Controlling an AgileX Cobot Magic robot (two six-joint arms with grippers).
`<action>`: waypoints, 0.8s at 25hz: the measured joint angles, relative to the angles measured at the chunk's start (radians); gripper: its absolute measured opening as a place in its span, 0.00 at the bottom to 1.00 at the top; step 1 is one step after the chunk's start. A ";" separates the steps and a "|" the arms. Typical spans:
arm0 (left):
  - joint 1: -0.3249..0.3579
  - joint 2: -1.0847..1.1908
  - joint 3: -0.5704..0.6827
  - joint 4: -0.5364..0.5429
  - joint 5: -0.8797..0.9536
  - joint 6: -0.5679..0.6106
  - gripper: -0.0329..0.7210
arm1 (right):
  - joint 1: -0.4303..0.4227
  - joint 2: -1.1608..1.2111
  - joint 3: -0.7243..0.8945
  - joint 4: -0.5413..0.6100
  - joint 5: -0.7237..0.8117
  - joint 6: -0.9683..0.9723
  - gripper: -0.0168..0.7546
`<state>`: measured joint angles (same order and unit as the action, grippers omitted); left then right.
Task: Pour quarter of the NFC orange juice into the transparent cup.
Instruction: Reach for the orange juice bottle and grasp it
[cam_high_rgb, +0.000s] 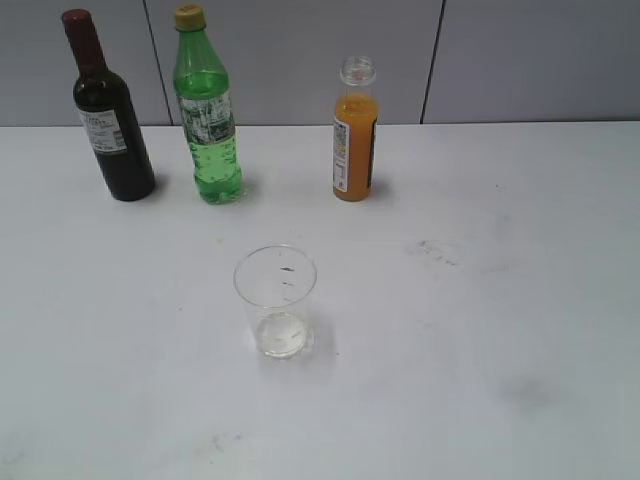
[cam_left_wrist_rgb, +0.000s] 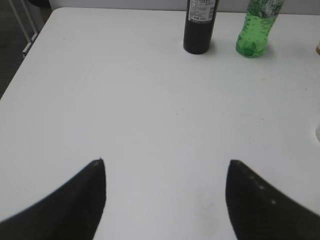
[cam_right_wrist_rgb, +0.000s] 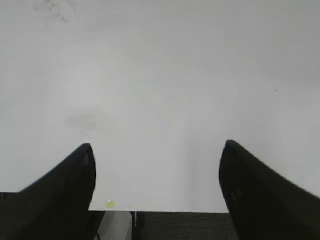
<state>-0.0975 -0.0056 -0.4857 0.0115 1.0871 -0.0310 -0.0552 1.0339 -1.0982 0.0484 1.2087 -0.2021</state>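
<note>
NFC orange juice (cam_high_rgb: 355, 133) upright at the far side of the white table (cam_high_rgb: 520, 300), right of the green bottle (cam_high_rgb: 208, 120) and the dark wine bottle (cam_high_rgb: 108, 110), all three in a loose row near the grey wall. Transparent cup (cam_high_rgb: 276, 300) upright nearer the camera, well apart from the row, roughly between green bottle and juice in left-right terms.

Left gripper (cam_left_wrist_rgb: 165, 200): jaws spread wide, nothing between them, over bare tabletop; wine bottle base (cam_left_wrist_rgb: 198, 27) and green bottle base (cam_left_wrist_rgb: 257, 30) far ahead of it. A sliver of orange at the right frame edge may be the juice, cannot tell. Right gripper (cam_right_wrist_rgb: 157, 192): jaws likewise spread and empty, above the table's near edge; neither juice nor cup in its view.

Exterior view alone shows juice and cup whole; no gripper visible there. Right wrist view alone shows a small yellowish spot (cam_right_wrist_rgb: 110, 203) at the table edge.

Juice bottle: clear, capless neck, orange liquid up to the shoulder, label partly dark, partly orange. Cup: clear, tapered, wide rim, a few dark specks on the wall.
</note>
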 joint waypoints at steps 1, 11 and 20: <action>0.000 0.000 0.000 0.000 0.000 0.000 0.80 | 0.000 -0.048 0.037 0.000 0.000 -0.001 0.79; 0.000 0.000 0.000 0.000 0.000 0.000 0.80 | 0.000 -0.541 0.392 0.007 -0.110 -0.001 0.79; 0.000 0.000 0.000 0.000 0.000 0.000 0.80 | 0.000 -0.881 0.587 0.022 -0.150 0.045 0.79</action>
<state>-0.0975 -0.0056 -0.4857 0.0115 1.0871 -0.0310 -0.0552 0.1530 -0.5112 0.0701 1.0583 -0.1576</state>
